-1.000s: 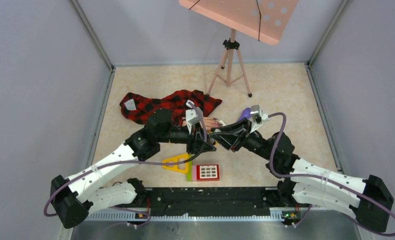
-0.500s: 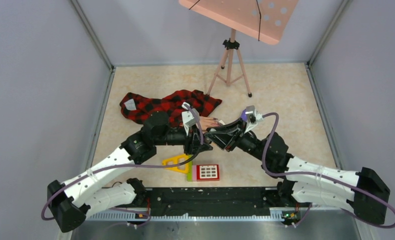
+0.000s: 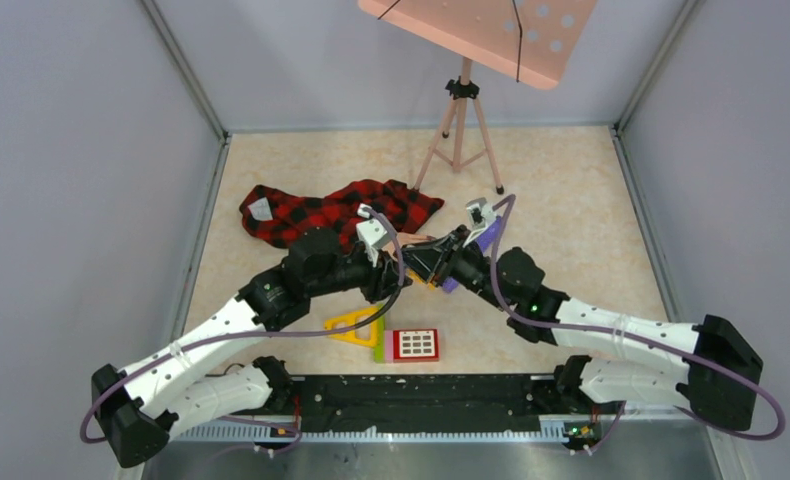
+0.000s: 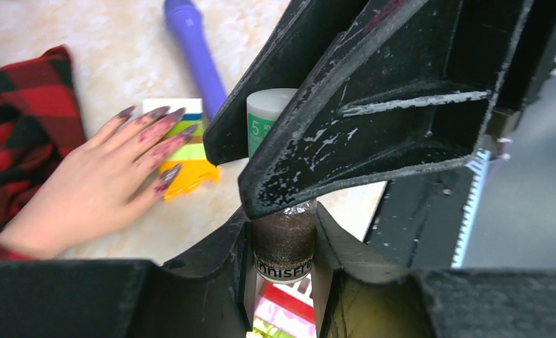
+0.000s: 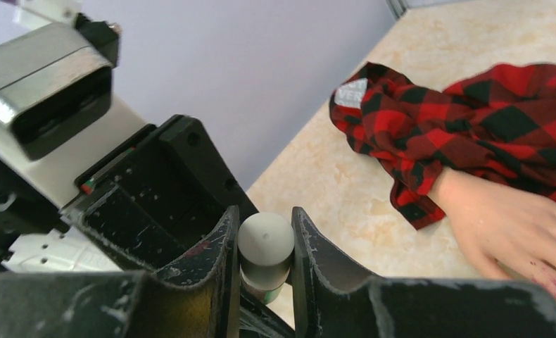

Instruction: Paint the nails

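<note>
The left pincer [image 4: 283,229] is clamped tight on a small glass bottle [image 4: 283,246] of dark glittery polish with white lettering, held upright between scuffed black plastic fingers. The right pincer [image 5: 261,227] is closed on the bottle's smooth, pale, round-topped cap [image 5: 265,241], whose side carries green print. In the left wrist view its ribbed, paint-flecked fingers block the bottle's neck.

Just beside them, the matt, flesh-coloured mannequin hand [image 4: 92,186] lies palm-down on the beige marbled counter [image 4: 85,42]. Its wrist runs into a crumpled red-and-black plaid fabric sleeve [image 5: 472,120]. The long, pointed, dark purplish nails [image 4: 175,114] look blotchy and unevenly coated. The fingertips rest on a flat block banded in white, green and yellow-orange [image 4: 187,172]. A smooth purple cylindrical handle [image 4: 194,49] lies beyond the block, its near end hidden behind the right pincer.

In the overhead view the two arms cover nearly all of the hand, and the nails cannot be made out there.
</note>
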Controlling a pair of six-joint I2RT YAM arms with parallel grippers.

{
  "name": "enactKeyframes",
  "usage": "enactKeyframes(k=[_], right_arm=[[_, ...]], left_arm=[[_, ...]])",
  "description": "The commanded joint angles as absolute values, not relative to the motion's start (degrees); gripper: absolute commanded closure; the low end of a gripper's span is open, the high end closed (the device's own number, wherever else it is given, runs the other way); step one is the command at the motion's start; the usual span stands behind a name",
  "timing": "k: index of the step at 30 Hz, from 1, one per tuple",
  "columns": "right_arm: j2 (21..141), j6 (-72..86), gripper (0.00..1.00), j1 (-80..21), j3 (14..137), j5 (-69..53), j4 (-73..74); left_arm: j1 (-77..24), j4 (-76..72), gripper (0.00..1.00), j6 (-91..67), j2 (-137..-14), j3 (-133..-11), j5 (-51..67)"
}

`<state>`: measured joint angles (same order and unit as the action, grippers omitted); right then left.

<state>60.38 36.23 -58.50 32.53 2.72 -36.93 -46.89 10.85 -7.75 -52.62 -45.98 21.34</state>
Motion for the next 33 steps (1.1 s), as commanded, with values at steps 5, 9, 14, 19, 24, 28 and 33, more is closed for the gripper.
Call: enactKeyframes(k=[5, 9, 14, 19, 24, 28, 33], right_arm=[[69.63, 46.8, 1.0, -61.15, 38.81, 3.93, -22.82], [73.24, 50.23, 1.0, -62.54, 42.77, 7.43, -20.1], [73.67, 51.9, 1.0, -63.09, 43.25, 10.0, -21.12], [70.74, 49.86, 0.91, -63.16, 42.82, 12.64, -20.52], [65.4, 45.24, 0.71, -63.15, 42.03, 16.28, -18.81], [58.67, 39.63, 0.4, -63.11, 41.7, 20.76, -15.18], [53.02, 35.1, 0.18, -63.05, 40.67, 26.11, -11.17]], left_arm=[[-47.09, 5.36, 1.0, -5.46, -50.88, -48.85, 6.76], [-47.1, 6.44, 1.0, -5.78, -51.45, -49.29, 4.67], [-47.05, 6.91, 1.0, -5.65, -51.59, -49.5, 4.65], [-47.17, 6.94, 1.0, -5.4, -51.47, -49.68, 6.11], [-47.12, 6.98, 1.0, -4.97, -51.59, -49.96, 8.65], [-47.18, 6.71, 1.0, -5.23, -51.89, -50.01, 10.72], [-47.18, 6.1, 1.0, -5.49, -51.92, -49.99, 13.57]])
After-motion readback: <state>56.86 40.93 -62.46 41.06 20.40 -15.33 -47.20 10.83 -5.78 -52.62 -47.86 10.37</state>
